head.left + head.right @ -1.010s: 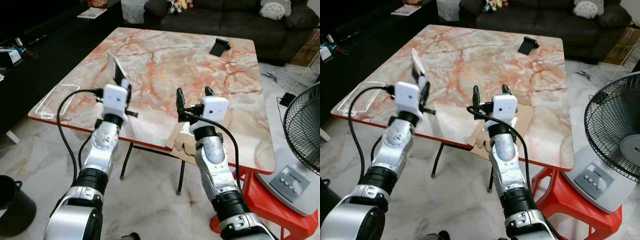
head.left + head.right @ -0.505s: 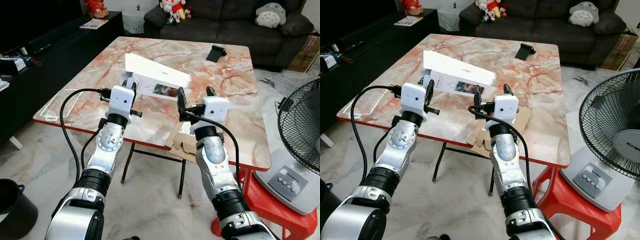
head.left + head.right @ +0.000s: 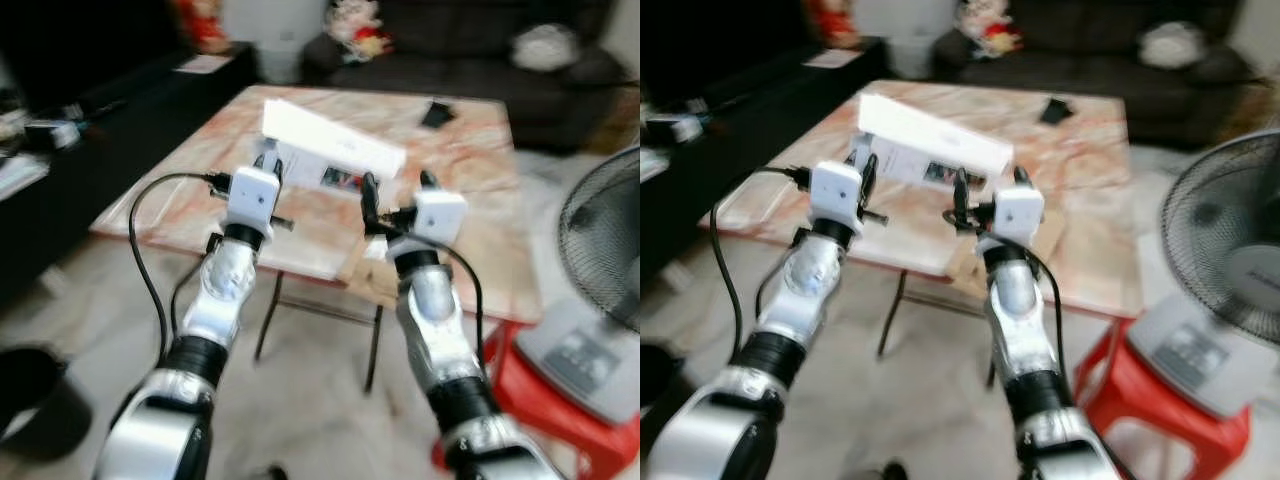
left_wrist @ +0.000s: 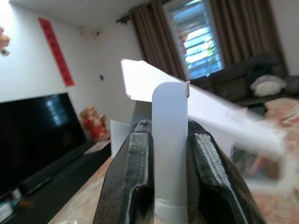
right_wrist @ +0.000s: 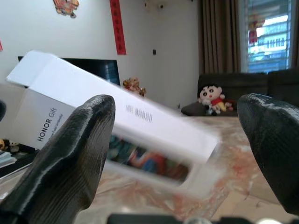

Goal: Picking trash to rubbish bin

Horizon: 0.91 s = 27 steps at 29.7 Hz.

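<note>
The left gripper (image 4: pixel 169 154) was clenched on an end flap of the white box (image 3: pixel 335 152), held up above the table (image 3: pixel 470 160), its long axis reaching across toward the right gripper (image 3: pixel 397 195), which stood released just beside it.

Home living room, dark sofa (image 3: pixel 470 40), television (image 4: pixel 42 135)

We see a matt white cardboard box (image 3: pixel 335 150), a glossy marbled table (image 3: pixel 190 180), and ribbed black rubber fingers (image 4: pixel 133 186).
</note>
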{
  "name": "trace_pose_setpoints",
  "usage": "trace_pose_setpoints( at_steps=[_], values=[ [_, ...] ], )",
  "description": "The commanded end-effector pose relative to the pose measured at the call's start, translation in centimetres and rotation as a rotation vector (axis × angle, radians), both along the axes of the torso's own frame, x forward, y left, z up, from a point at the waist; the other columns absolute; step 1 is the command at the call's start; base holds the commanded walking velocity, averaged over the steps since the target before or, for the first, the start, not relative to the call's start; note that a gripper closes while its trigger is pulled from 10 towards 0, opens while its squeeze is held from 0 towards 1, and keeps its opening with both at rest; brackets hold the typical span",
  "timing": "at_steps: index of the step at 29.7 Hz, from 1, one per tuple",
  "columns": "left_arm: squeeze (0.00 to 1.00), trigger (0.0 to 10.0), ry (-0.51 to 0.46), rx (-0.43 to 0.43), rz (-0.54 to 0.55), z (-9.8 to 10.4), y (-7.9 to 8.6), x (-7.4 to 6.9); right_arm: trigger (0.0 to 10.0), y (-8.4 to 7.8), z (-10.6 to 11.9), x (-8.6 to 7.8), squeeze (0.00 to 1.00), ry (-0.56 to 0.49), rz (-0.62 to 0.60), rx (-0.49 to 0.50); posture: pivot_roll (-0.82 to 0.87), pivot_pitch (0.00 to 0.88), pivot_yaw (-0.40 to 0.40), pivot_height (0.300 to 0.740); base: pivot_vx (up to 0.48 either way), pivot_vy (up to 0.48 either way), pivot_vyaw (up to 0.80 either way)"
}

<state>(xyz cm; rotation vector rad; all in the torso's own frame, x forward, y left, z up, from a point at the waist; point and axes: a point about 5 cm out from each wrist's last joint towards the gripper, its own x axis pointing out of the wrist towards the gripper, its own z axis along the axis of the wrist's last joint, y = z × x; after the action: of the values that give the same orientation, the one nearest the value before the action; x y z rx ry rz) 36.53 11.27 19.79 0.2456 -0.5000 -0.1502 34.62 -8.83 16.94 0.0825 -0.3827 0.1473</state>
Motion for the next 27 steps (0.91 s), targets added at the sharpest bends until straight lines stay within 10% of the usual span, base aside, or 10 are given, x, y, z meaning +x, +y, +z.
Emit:
trace_pose_setpoints(
  at_steps=[1, 27],
  values=[
    [0.0, 10.0, -0.031, -0.004, 0.002, 0.91, -0.01, 0.13, 10.0, 0.12, 0.09, 0.06, 0.0, -0.001, 0.004, 0.005, -0.11, 0.0, 0.053, 0.74, -0.244, 0.0, 0.0],
    [0.0, 10.0, -0.052, -0.002, 0.016, 1.51, 0.17, 0.21, 10.0, -0.18, -0.08, 0.16, 0.0, 0.005, 0.007, 0.006, -0.11, 0.0, 0.05, 0.74, -0.26, 0.0, 0.0]
  ],
)
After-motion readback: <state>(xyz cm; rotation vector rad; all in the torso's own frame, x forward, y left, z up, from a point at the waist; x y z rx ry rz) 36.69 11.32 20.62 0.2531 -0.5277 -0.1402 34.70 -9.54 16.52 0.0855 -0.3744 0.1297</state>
